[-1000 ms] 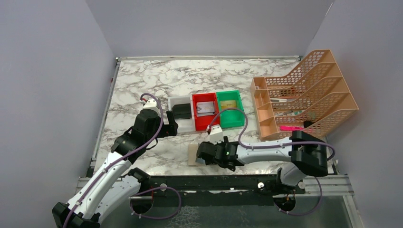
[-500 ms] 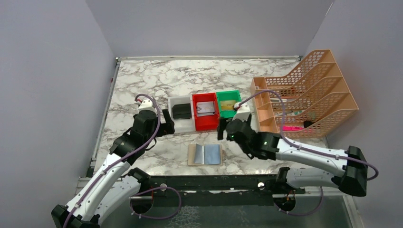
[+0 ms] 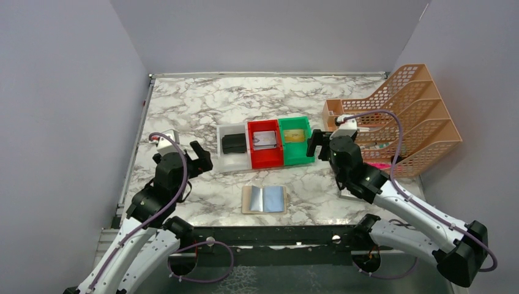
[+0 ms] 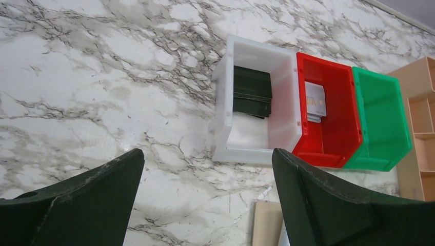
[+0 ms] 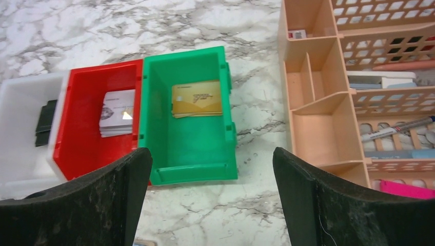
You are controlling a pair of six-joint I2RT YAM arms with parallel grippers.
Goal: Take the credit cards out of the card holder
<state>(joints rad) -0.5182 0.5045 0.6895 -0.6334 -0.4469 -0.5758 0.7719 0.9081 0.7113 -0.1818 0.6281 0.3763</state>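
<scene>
Now, draw up and away from the card holder [image 3: 264, 199], open flat on the worktop [image 3: 202, 104], long side left to right, midway between left gripper [image 4: 208, 156] and right gripper [image 5: 211, 152], with both jaws wide open, empty.

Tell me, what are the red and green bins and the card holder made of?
Red bin and green bin: probably moulded plastic, glossy, uniform colour, thin walls. Card holder: tan cover maybe matte leather or imitation; shiny inner sleeves, likely plastic.
</scene>
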